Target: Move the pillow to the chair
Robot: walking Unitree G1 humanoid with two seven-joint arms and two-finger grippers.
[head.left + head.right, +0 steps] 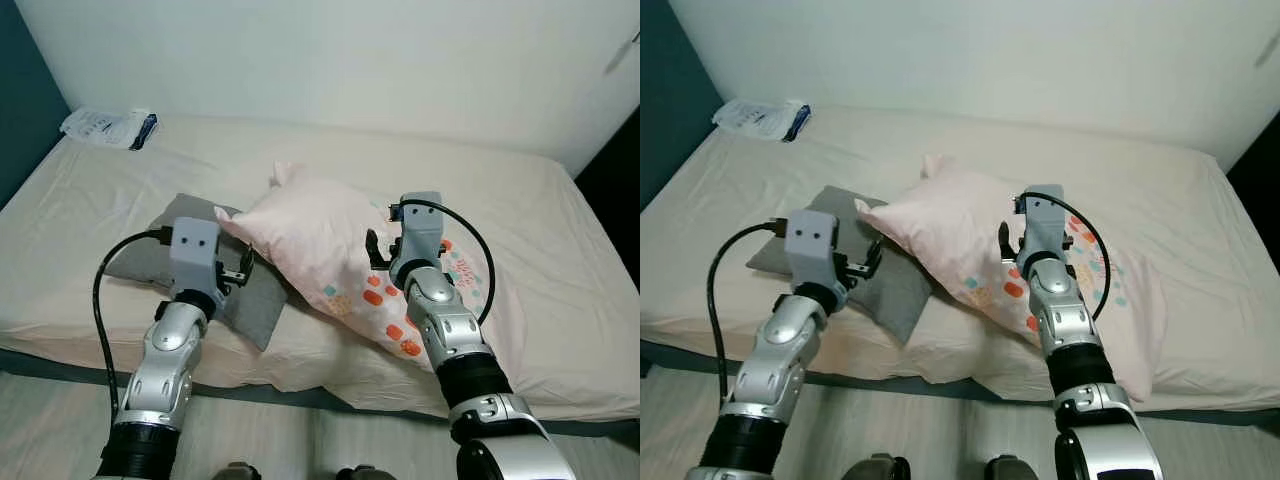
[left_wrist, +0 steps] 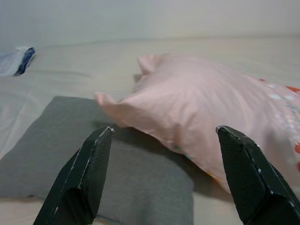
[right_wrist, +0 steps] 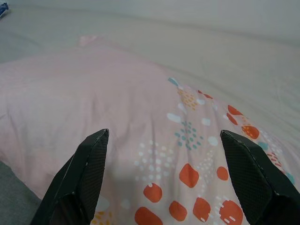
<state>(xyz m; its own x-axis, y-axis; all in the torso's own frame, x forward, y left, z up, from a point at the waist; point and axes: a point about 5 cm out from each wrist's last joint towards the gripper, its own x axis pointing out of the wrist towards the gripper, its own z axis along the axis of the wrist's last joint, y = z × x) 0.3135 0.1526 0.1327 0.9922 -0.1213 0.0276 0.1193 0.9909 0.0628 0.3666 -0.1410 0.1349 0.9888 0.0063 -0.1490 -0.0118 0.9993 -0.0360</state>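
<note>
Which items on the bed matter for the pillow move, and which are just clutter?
Task things:
pink pillow, lying partly over the grey one
left gripper, fingers open, near its left corner
right gripper, fingers open, over its patterned side

Lying about:
grey cushion
white packet at the bed's far left corner

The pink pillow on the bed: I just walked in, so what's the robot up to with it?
The robot stands at the cream-sheeted bed with both arms out over the pink patterned pillow, which lies partly on a flat grey cushion. The left gripper and right gripper are both open, holding nothing. The pillow has not been picked up yet.
</note>
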